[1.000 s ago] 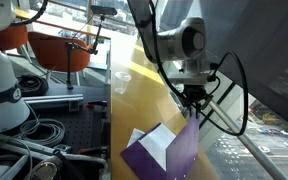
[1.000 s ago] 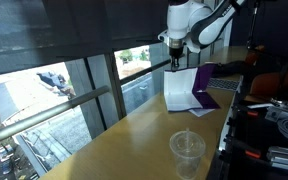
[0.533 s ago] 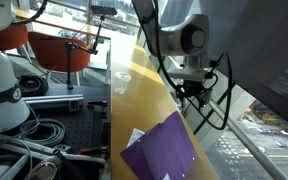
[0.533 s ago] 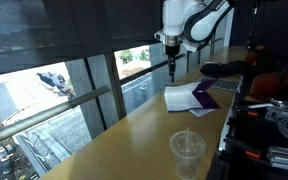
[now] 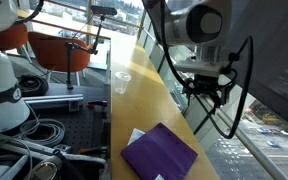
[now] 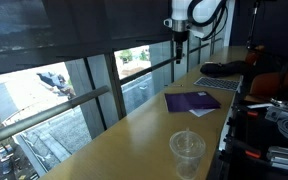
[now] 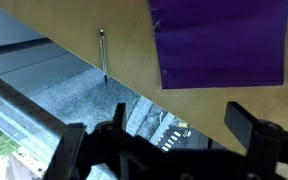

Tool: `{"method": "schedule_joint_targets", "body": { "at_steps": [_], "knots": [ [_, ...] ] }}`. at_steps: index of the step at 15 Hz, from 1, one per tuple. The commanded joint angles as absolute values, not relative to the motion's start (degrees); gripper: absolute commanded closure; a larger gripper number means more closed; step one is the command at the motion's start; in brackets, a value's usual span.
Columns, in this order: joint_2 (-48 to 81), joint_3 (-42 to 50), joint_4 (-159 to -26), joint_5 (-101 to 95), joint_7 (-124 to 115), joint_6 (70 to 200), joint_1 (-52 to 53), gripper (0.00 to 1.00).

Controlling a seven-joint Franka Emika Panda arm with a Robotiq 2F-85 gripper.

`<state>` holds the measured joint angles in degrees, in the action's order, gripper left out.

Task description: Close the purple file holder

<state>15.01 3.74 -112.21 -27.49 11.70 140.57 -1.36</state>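
The purple file holder lies flat on the wooden table with its purple cover on top; a small white corner sticks out at its edge. In the exterior view from along the table, the file holder is a thin dark slab. My gripper hangs well above it, beyond the table's window-side edge, open and holding nothing. It shows high over the file holder in an exterior view too, gripper. In the wrist view the file holder fills the top right, and the gripper is open over the street below.
A clear plastic cup stands on the table, away from the file holder. A keyboard and a black object lie beyond the file holder. Window glass runs along the table's long edge. Cables and an orange chair are off the table.
The raised purple cover has dropped flat onto the white inside. My gripper has let go of it, opened wide and moved up and away from it.
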Motion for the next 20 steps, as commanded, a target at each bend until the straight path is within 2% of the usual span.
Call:
{"method": "schedule_joint_targets", "body": {
  "at_steps": [1, 8, 20],
  "knots": [
    [4.5, 4.4, -121.3, -25.3, 12.9, 140.1, -3.0, 0.00],
    [-10.0, 5.7, -134.8, -7.4, 22.3, 138.1, -4.3, 0.00],
    [-10.4, 7.2, -135.3, -9.3, 21.1, 138.7, -5.0, 0.00]
  ]
}}
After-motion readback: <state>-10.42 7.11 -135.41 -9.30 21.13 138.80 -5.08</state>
